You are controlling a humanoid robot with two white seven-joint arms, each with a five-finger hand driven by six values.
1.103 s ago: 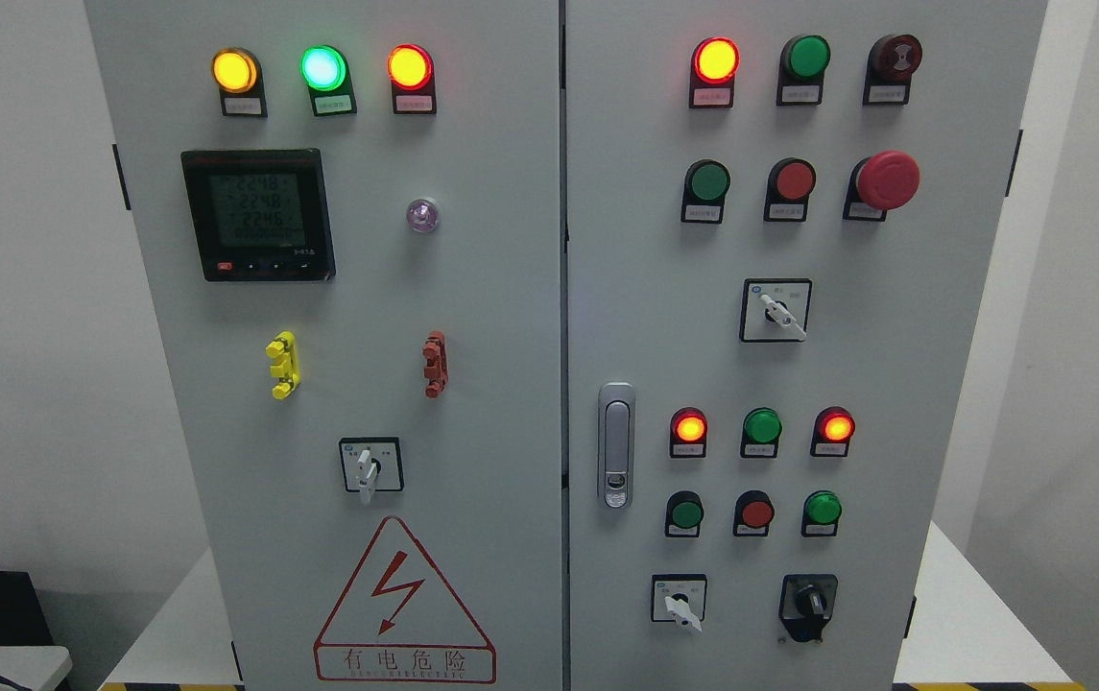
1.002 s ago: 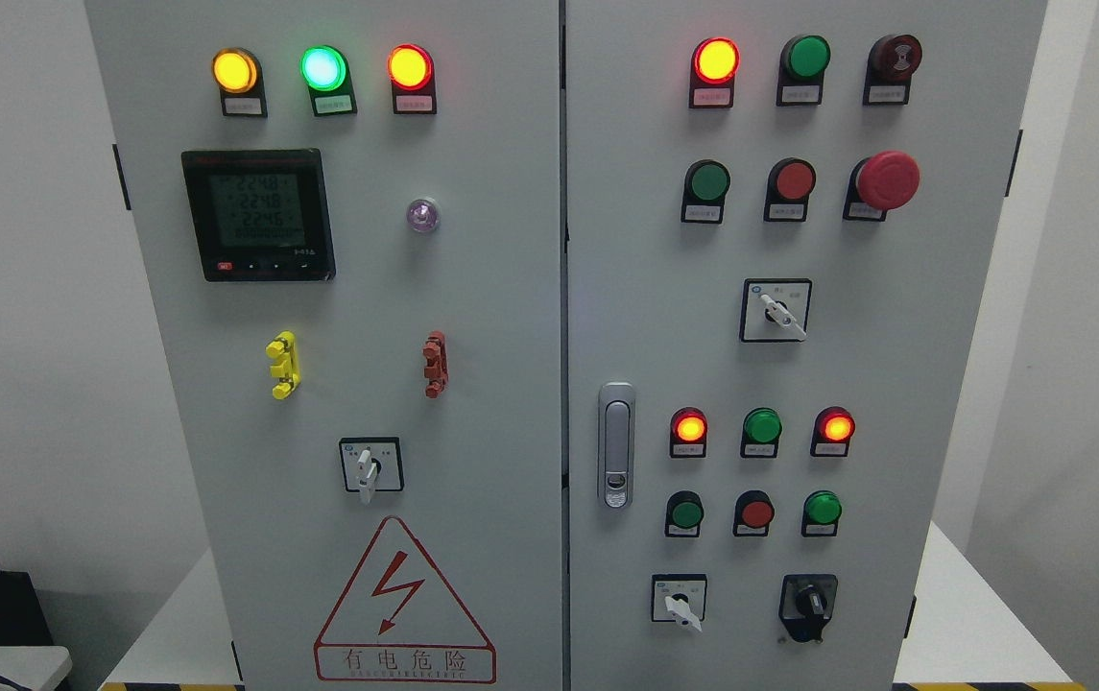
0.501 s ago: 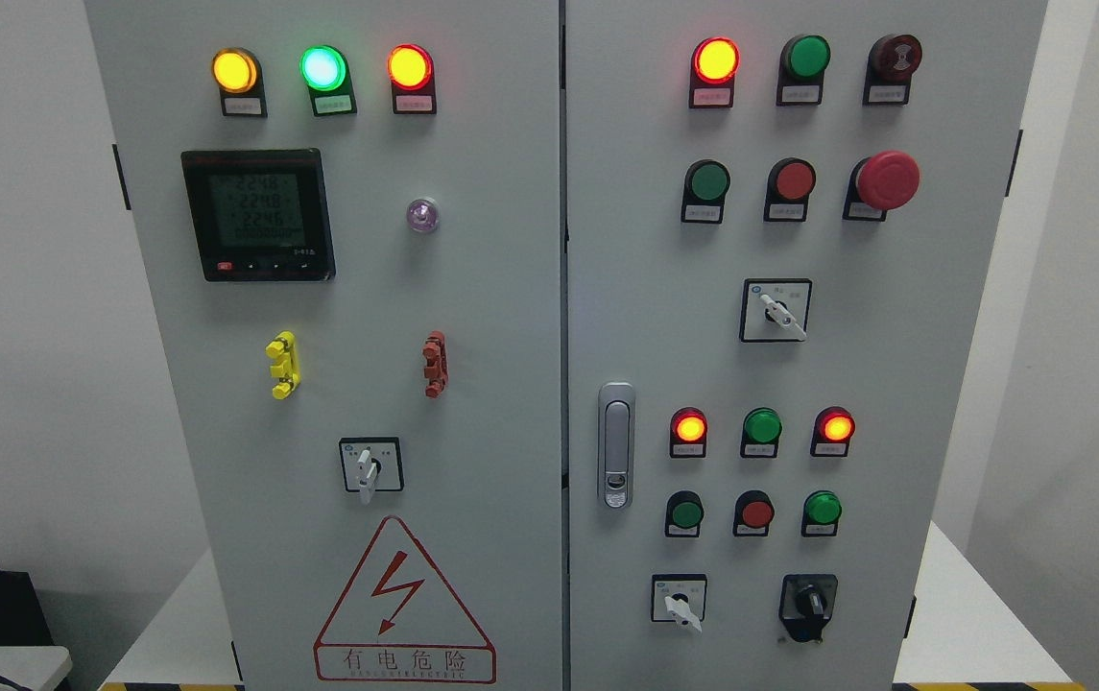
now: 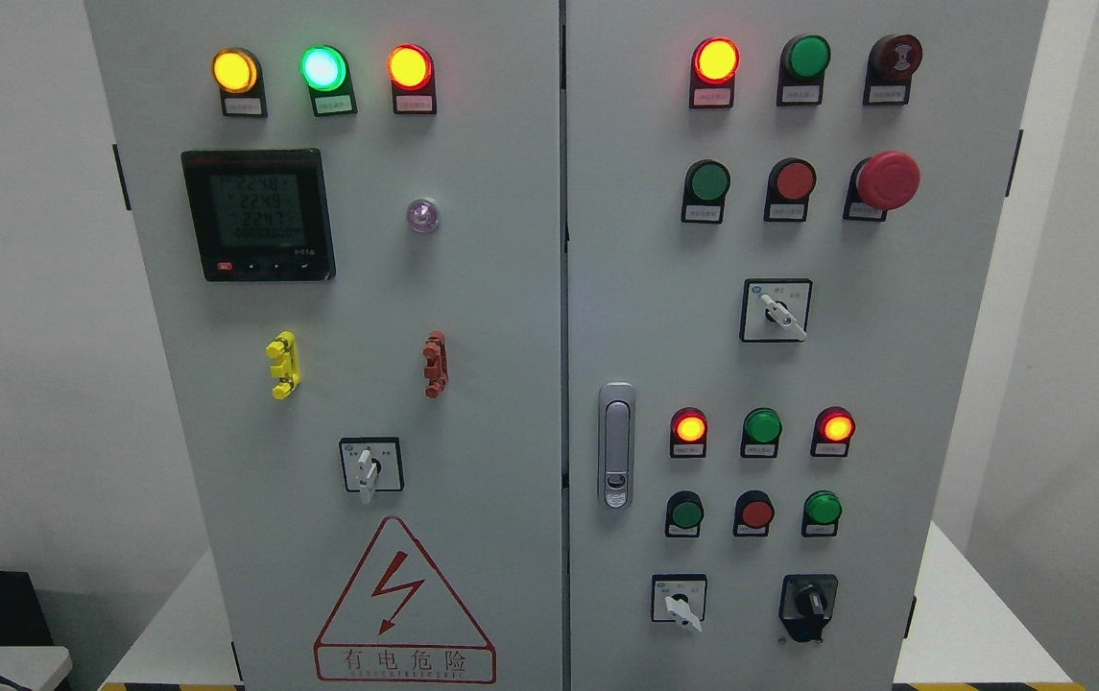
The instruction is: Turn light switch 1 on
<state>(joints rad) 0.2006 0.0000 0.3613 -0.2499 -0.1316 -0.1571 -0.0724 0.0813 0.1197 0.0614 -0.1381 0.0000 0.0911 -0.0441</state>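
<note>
Two-door cabinet [image 4: 472,288] — several lamps lit | hands out of frame — fingers' state unknowable

Head camera, close, facing cabinet [image 4: 549,288] squarely

meter display [image 4: 256,213] readings ticked up slightly

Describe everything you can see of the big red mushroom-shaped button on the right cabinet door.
The big red mushroom-shaped button stands out from the grey right cabinet door, at the right end of the second row, beside a flat red round button. Its domed cap looks like matte red plastic on a black collar, with a small white label plate below it whose print is too small to read. It is unlit, and nothing touches it; no robot hand is in view.
</note>
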